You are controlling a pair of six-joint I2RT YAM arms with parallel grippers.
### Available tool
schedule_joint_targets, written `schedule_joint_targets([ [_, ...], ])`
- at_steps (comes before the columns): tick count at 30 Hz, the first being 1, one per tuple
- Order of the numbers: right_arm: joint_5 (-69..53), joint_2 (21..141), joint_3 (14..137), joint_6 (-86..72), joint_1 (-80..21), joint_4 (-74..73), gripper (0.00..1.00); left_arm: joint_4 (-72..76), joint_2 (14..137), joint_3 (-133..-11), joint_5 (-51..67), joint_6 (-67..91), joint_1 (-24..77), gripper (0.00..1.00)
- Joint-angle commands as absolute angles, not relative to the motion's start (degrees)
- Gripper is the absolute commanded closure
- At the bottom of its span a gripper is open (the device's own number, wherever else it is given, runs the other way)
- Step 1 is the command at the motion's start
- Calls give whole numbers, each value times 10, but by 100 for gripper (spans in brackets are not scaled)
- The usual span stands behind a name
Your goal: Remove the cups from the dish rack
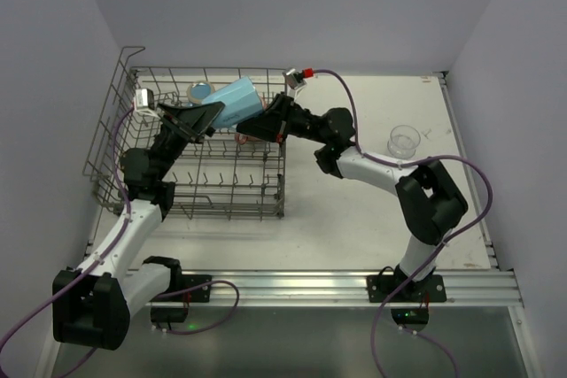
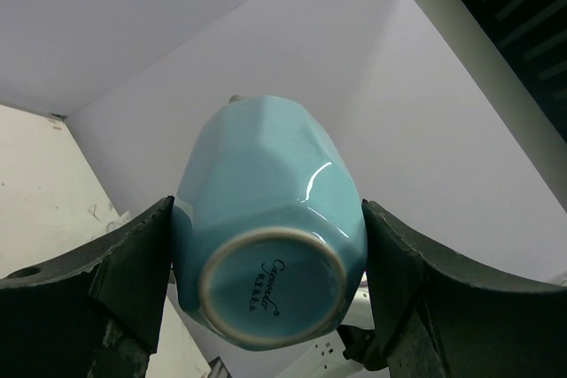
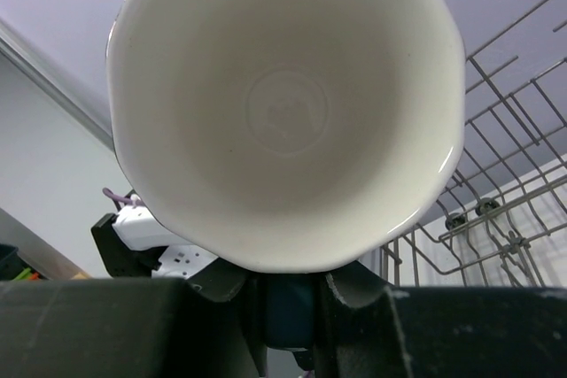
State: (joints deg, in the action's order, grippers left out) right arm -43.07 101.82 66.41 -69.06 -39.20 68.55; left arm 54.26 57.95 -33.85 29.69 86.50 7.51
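Top external shows us the left tool clamping the light blue tumbler, tilted above the dish rack at 11 o'clock. The right tool meets its mouth; we cannot tell its grip.

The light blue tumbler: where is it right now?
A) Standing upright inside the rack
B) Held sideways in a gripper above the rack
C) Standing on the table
B: the left gripper is shut on the light blue tumbler, holding it sideways above the dish rack.
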Motion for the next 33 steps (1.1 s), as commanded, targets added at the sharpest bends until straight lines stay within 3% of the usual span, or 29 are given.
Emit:
schedule_joint_targets([
  [1, -418, 977, 672, -630, -394, 689, 100, 595, 568, -334, 297, 904, 79, 49],
  [4, -418, 972, 665, -628, -395, 685, 100, 583, 567, -336, 305, 897, 79, 1],
  [10, -411, 958, 644, -628, -394, 684, 100, 573, 570, -355, 333, 869, 76, 0],
  [20, -403, 913, 595, -629, -384, 683, 100, 411, 540, -403, 378, 749, 30, 0],
  [30, -407, 851, 534, -628, -345, 662, 100, 469, 571, -359, 441, 785, -65, 0],
  [33, -403, 815, 527, -600, -310, 579, 100, 352, 570, -394, 436, 692, -76, 0],
])
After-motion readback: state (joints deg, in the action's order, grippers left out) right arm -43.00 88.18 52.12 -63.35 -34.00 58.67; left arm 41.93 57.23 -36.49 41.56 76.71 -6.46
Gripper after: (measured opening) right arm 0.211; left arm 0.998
